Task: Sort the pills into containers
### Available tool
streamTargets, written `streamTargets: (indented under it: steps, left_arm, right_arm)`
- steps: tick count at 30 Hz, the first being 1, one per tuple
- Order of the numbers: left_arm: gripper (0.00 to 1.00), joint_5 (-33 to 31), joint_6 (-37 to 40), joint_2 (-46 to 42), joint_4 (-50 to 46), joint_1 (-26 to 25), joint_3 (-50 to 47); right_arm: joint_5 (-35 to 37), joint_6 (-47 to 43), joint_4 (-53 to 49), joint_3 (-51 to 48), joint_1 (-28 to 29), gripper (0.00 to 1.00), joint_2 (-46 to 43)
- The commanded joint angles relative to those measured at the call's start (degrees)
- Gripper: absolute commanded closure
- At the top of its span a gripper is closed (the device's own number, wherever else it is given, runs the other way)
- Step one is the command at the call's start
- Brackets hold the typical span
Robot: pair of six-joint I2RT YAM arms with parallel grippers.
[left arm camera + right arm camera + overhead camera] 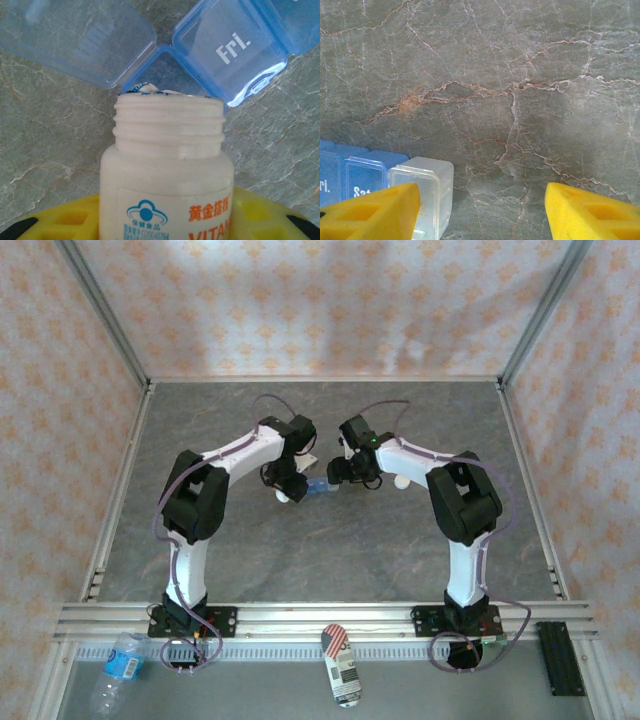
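My left gripper is shut on a small white bottle with orange lettering, its cap off. The bottle's threaded mouth points at an open compartment of the blue containers. One lid stands up; the one marked "Fri." is shut. The pills are hidden inside the bottle. In the top view the left gripper and right gripper flank the containers at mid-table. My right gripper is open with bare table between its fingers. Its left finger overlaps a clear end compartment beside the blue "Sat" one.
The grey marbled table is fenced by patterned walls and a metal frame. Below the front rail lie a water bottle, a printed can and a black block.
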Motion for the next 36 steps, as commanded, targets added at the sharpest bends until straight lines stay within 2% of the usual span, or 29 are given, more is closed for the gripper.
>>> streamTargets:
  steps: [1,24,36]
  left_arm:
    - [1.00,-2.6,1.5,1.1,-4.1,-0.5,1.8]
    - [1.00,-5.9,2.9,3.8,-7.5,-2.1,6.1]
    - [1.00,-6.0,2.9,2.6,-6.0,-2.0,4.4]
  right_arm:
    - [1.1,0.4,-0.8,-1.1,0.1,0.33,1.6]
    - [0.9,0.3,-1.1,-0.9,0.1,0.33,1.6]
    - [0.9,0.5,-0.7,-1.2,0.1,0.33,1.5]
